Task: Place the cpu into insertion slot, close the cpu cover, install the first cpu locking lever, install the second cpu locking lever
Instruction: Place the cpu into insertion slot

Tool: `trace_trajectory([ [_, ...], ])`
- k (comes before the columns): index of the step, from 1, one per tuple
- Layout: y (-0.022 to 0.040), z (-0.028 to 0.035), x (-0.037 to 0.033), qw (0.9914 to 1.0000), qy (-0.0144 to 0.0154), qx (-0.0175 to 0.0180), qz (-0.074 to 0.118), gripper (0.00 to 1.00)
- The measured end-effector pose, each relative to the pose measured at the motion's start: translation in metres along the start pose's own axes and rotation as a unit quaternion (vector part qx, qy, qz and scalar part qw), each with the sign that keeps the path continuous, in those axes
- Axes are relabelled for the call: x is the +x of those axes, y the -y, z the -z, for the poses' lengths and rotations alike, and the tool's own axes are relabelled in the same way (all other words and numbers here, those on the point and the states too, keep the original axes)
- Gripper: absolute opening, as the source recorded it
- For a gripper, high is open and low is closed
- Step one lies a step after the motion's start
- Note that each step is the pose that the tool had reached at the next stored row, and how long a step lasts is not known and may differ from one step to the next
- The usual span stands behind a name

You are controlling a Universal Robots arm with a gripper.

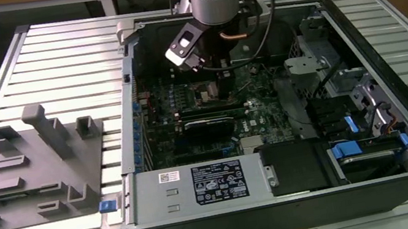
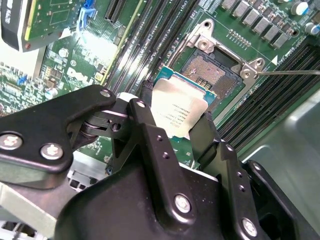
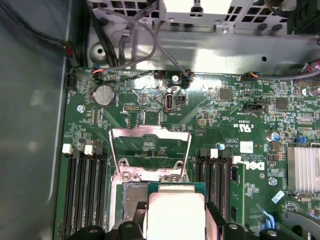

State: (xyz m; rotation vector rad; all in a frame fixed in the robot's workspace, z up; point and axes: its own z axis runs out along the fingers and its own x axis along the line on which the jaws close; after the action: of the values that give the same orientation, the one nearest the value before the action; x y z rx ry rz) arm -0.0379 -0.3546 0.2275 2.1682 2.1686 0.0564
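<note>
Above the insertion slot (image 2: pixel 210 70), claw (image 2: pixel 172 125) grips cpu (image 2: pixel 180 102); first wrist view shows cpu cover (image 3: pixel 150 133), apparently raised.

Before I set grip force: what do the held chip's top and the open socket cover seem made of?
Small square grey chip: likely a metal top, with a dull matte sheen. Thin silvery frame-shaped cover: probably stamped sheet metal, with bright glare on its edges.

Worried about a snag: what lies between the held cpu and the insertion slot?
Nothing: in the second wrist view the cpu hangs at the edge of the open insertion slot, no part between them.
</note>
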Motion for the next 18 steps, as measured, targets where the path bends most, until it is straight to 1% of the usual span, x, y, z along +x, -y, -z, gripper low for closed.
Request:
trace_trajectory([
  [1, 0.0000, 0.0001, -0.0001, 0.99998, 0.0006, 0.0002, -0.006, 0.54],
  [6, 0.0001, 0.0000, -0.0001, 0.99998, 0.0006, 0.0002, -0.007, 0.54],
  [7, 0.0001, 0.0000, 0.0000, 0.99998, 0.0002, 0.0002, -0.007, 0.54],
  [8, 0.0001, 0.0000, 0.0001, 0.99997, -0.0014, 0.0002, -0.007, 0.54],
  [11, 0.0001, 0.0000, 0.0002, 0.99992, -0.0104, 0.0003, -0.008, 0.54],
  [12, 0.0001, 0.0000, 0.0003, 0.99991, -0.0114, 0.0003, -0.008, 0.54],
  [13, 0.0000, 0.0000, 0.0007, 0.99990, -0.0117, 0.0002, -0.008, 0.54],
  [15, 0.0001, 0.0001, 0.0021, 0.99990, -0.0117, 0.0003, -0.008, 0.54],
  [18, 0.0003, 0.0001, 0.0070, 0.99990, -0.0117, 0.0003, -0.008, 0.54],
])
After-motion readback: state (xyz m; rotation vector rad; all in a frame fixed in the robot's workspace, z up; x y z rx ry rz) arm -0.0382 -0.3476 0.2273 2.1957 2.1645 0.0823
